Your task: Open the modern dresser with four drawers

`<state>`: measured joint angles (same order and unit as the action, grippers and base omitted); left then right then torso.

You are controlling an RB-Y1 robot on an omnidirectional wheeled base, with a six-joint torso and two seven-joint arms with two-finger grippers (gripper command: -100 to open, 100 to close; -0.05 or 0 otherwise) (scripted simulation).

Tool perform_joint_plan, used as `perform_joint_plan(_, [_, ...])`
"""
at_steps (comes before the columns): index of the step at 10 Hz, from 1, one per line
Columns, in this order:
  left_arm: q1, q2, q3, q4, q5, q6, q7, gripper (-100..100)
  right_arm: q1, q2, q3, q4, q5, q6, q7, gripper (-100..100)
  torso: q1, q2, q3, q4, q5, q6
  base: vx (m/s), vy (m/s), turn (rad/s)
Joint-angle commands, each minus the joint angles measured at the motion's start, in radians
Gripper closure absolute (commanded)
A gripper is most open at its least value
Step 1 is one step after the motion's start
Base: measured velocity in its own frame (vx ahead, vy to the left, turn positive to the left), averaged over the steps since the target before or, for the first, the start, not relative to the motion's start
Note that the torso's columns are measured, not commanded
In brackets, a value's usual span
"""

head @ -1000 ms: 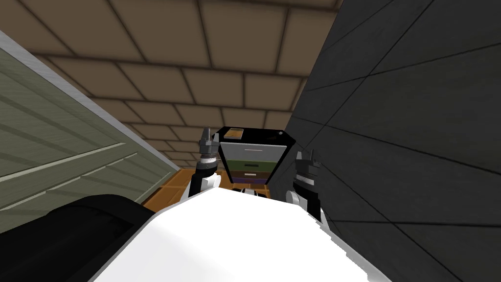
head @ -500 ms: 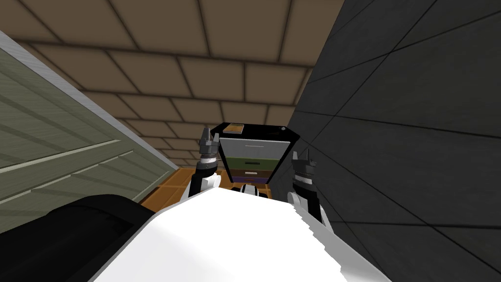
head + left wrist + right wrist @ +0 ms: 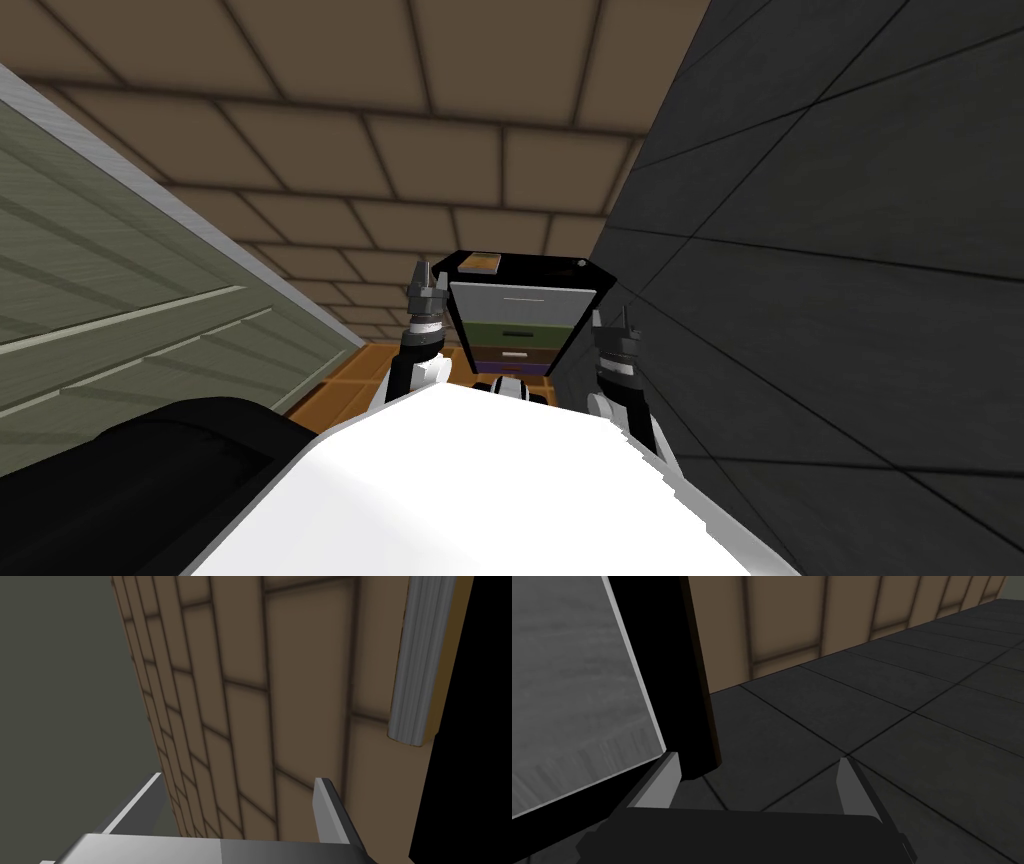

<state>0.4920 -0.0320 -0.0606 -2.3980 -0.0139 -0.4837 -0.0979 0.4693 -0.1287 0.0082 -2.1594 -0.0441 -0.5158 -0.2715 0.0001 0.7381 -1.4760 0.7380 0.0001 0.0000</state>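
Facing dresser [image 3: 518, 312] ahead between our arms, against the brown wall [image 3: 850, 250]. Left gripper [image 3: 424, 283] released, empty, beside its top corner; right gripper [image 3: 757, 773] released, empty, just beside its black side.

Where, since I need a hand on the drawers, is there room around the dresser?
Free: the dresser front, and its black top right of the brown item. Roomy beside the left gripper, toward the green wall. Crowded: the right gripper sits in the narrow gap between dresser and dark tiled wall.
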Motion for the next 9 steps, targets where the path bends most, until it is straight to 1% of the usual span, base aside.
perform_joint_plan(1, [0.000,0.000,0.000,0.000,0.000,0.000,0.000,0,-0.010,-0.020,0.013,0.028,-0.011,-0.012,-0.074,-100,0.000,0.000,0.000,0.000,0.000,0.000,0.006,0.027,-0.002])
perform_joint_plan(2, [0.000,0.000,0.000,0.000,0.000,0.000,0.000,0,-0.017,-0.033,0.027,0.052,-0.021,-0.024,-0.103,-100,0.000,0.000,0.000,0.000,0.000,0.000,0.003,0.029,-0.004])
perform_joint_plan(3, [0.000,0.000,0.000,0.000,0.000,0.000,0.000,0,-0.017,-0.033,0.027,0.052,-0.021,-0.024,-0.130,-100,0.000,0.000,0.000,0.000,0.000,0.000,0.008,0.028,-0.001])
perform_joint_plan(4, [0.000,0.000,0.000,0.000,0.000,0.000,0.000,0,-0.017,-0.033,0.027,0.052,-0.021,-0.024,-0.138,-100,0.000,0.000,0.000,0.000,0.000,0.000,0.006,0.013,-0.001])
perform_joint_plan(5, [0.000,0.000,0.000,0.000,0.000,0.000,0.000,0,-0.025,-0.044,0.041,0.079,-0.033,-0.036,-0.177,-100,-0.001,0.000,0.000,0.000,0.000,0.000,0.007,0.022,-0.003])
perform_joint_plan(6, [0.000,0.000,0.000,0.000,0.000,0.000,0.000,0,-0.025,-0.044,0.041,0.079,-0.033,-0.036,-0.202,-100,0.000,0.000,0.000,0.000,0.000,0.000,0.007,0.027,-0.003])
perform_joint_plan(7, [0.000,0.000,0.000,0.000,0.000,0.000,0.000,0,-0.034,-0.052,0.057,0.109,-0.045,-0.050,-0.230,-100,0.000,0.000,0.000,0.000,0.000,0.000,0.010,0.034,-0.006])
perform_joint_plan(9, [0.000,0.000,0.000,0.000,0.000,0.000,0.000,0,-0.034,-0.052,0.057,0.109,-0.045,-0.050,-0.280,-100,0.000,0.000,0.000,0.000,0.000,0.000,0.005,0.026,-0.001])
